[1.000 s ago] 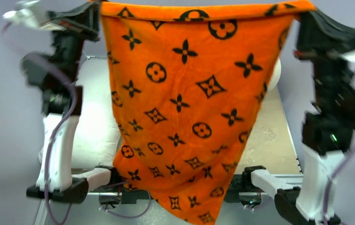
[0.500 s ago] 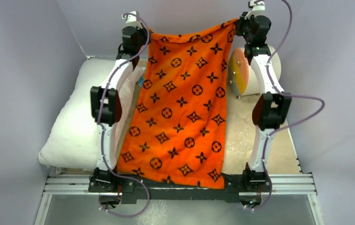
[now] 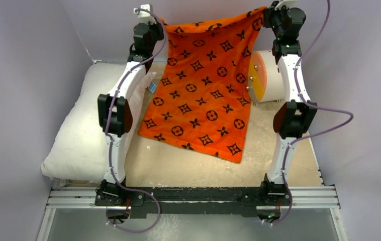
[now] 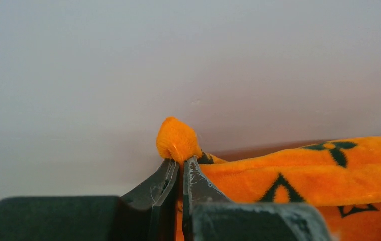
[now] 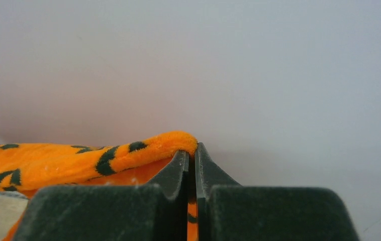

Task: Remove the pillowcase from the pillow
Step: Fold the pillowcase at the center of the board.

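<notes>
The orange pillowcase (image 3: 203,85) with black motifs hangs stretched between both grippers at the far end of the table, its lower edge trailing on the tabletop. My left gripper (image 3: 159,22) is shut on its upper left corner (image 4: 177,140). My right gripper (image 3: 266,11) is shut on the upper right corner (image 5: 178,142). The white pillow (image 3: 85,125) lies bare along the table's left side, partly under the left arm, with a small blue tag (image 3: 153,88) next to the pillowcase edge.
A white cylinder with an orange face (image 3: 264,75) stands at the back right, just behind the pillowcase and beside the right arm. The beige tabletop (image 3: 188,168) shows between the arm bases. Grey walls close in on the back and sides.
Both arms have swung from close to the camera out toward the far wall, carrying the pillowcase away from the near edge. Its lower hem has slid off the arm bases to mid-table.
</notes>
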Controlling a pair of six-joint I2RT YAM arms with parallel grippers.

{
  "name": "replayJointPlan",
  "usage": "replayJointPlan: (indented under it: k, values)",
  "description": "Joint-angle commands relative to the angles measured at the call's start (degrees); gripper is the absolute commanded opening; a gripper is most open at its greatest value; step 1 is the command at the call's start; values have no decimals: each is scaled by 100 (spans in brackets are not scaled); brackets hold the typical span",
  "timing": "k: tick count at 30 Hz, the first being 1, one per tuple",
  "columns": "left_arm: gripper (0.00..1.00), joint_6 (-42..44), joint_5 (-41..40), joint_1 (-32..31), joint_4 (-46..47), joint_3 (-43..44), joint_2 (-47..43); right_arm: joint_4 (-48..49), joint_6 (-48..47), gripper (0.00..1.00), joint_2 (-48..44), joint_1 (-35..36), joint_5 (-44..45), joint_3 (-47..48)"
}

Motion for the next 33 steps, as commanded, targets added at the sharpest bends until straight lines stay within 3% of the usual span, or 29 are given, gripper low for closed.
replayJointPlan:
  k: [1, 16, 23, 33]
  values:
    - [0, 342, -257, 34, 718, -974, -1289, 834, 20, 0, -1141, 15, -211, -701]
    - [0, 670, -1650, 34, 183, -5702, -4130, 1039, 527, 0, -4674, 241, -477, -6113]
    - [0, 164, -1609, 8, -620, -6552, -4478, 536, 884, 0, -5737, 807, 305, -7843]
    - [0, -704, -2191, -36, -971, -7860, -5289, -708, 1883, 0, -6996, 1292, 816, -9151]
